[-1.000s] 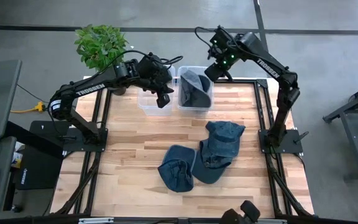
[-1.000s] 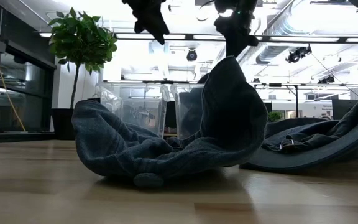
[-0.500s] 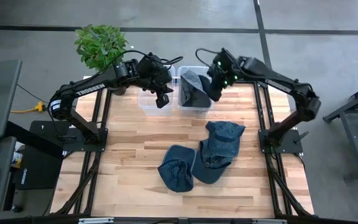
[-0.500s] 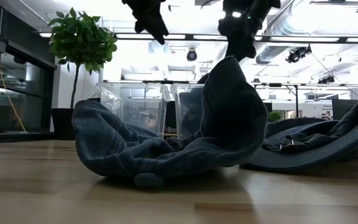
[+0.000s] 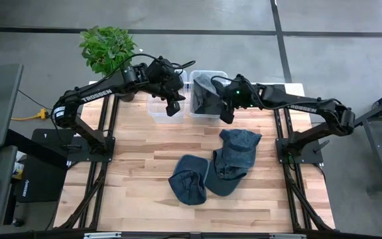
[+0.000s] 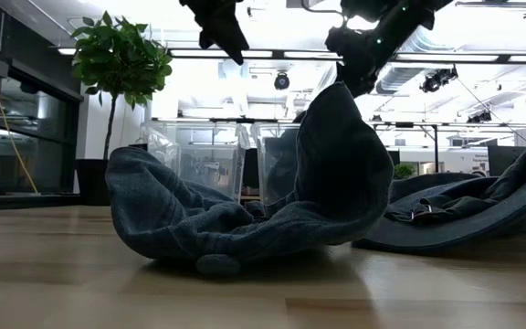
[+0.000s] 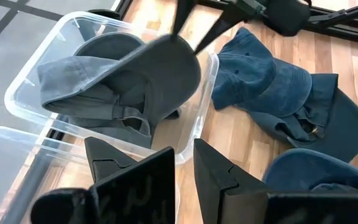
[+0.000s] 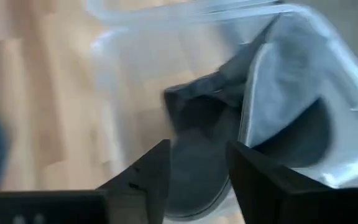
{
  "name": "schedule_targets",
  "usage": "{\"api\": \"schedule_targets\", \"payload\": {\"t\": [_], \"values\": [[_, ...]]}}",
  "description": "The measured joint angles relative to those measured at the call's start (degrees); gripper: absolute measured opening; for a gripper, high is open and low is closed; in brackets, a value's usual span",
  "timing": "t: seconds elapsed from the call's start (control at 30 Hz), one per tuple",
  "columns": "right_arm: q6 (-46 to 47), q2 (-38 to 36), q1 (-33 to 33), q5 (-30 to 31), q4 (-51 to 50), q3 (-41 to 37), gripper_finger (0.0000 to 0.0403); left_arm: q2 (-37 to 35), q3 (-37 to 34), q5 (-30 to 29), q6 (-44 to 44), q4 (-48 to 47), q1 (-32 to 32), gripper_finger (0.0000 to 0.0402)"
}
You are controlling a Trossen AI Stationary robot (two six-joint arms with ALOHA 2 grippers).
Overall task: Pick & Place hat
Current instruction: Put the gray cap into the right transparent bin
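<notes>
A grey hat [image 5: 206, 93] lies in the right one of two clear bins [image 5: 210, 72] at the table's far edge; it also shows in the left wrist view [image 7: 123, 81] and, blurred, in the right wrist view [image 8: 278, 93]. Three blue hats rest on the wooden table: two overlapping at the middle right, one [image 5: 190, 179] nearer the front. My right gripper [image 5: 227, 115] hangs open over the bin's near right corner, nothing between its fingers [image 8: 197, 171]. My left gripper [image 5: 173, 107] is shut, held high above the left clear bin [image 5: 155, 109].
A potted plant [image 5: 108, 46] stands off the table's far left corner. The left clear bin holds nothing that shows. Bare wood lies left of the blue hats and along the near edge. In the low view the nearer blue hat [image 6: 245, 210] fills the foreground.
My right gripper has come down and toward the table's near edge, from above the right bin's far side to its near right corner, the arm stretching out lower. The hats and my left gripper have kept still.
</notes>
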Motion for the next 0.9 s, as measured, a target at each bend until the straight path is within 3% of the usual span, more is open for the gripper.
{"api": "schedule_targets", "payload": {"t": [0.23, 0.4, 0.7, 0.9], "values": [[0.2, -0.1, 2.4, 11.2, 1.7, -0.2, 0.0227, 0.0, 0.0, 0.0, 0.0, 0.0, 0.0, 0.0000], [0.7, 0.0, 2.9, 14.8, 1.6, -0.2, 0.0239, 0.0, 0.0, 0.0, 0.0, 0.0, 0.0, 0.0000], [3.0, 1.8, 2.7, 11.3, 1.3, -0.2, 0.0201, 0.0, 0.0, -0.1, 0.3, 0.0, 0.0, 0.0000], [5.0, 4.5, 2.7, 14.1, 1.2, -0.2, 0.0140, 0.0, 0.0, -0.1, 0.9, 0.4, 0.0, 0.0000]]}}
